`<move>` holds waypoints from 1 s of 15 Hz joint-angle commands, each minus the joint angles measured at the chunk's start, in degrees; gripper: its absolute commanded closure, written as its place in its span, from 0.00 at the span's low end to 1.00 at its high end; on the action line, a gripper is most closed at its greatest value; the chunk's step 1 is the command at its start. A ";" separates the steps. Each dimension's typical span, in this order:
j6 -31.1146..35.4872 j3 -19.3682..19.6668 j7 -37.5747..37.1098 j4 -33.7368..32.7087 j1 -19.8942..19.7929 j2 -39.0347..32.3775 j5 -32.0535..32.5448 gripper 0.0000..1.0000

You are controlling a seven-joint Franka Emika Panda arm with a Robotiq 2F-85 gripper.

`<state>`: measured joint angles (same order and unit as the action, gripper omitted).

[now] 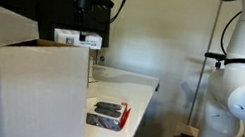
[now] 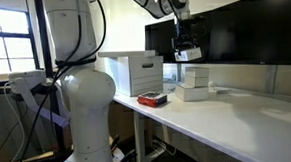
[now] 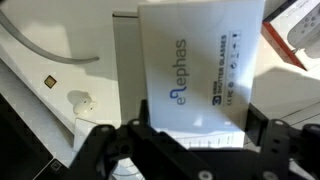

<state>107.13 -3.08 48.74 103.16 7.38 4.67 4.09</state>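
My gripper (image 3: 195, 128) is shut on a white box (image 3: 200, 60) printed "elephas" in blue. I hold it in the air above the white table (image 2: 227, 112). In both exterior views the box hangs under the gripper (image 1: 78, 32), (image 2: 187, 49): it shows as a small white box (image 1: 77, 39), (image 2: 188, 55). Below it on the table lie other white boxes (image 2: 193, 84). A second white box lies under the held one in the wrist view (image 3: 125, 60).
A large white carton (image 2: 135, 74) stands on the table; it also fills the near left (image 1: 27, 92). A red and grey item (image 1: 108, 113), (image 2: 152, 99) lies by the table edge. Dark monitors (image 2: 243, 36) line the back. The robot base (image 2: 80, 161) stands beside the table.
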 commanded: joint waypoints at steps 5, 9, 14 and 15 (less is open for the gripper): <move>0.92 0.70 -0.23 -2.97 -1.72 -2.86 -1.46 0.39; 1.14 1.03 0.63 -4.16 -2.27 -4.20 -3.49 0.39; 0.48 1.11 0.80 -6.41 -2.75 -6.29 -4.03 0.39; 0.28 1.05 0.82 -6.82 -2.83 -6.72 -3.87 0.39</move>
<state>107.88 -1.50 48.73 98.42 5.67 -0.61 1.37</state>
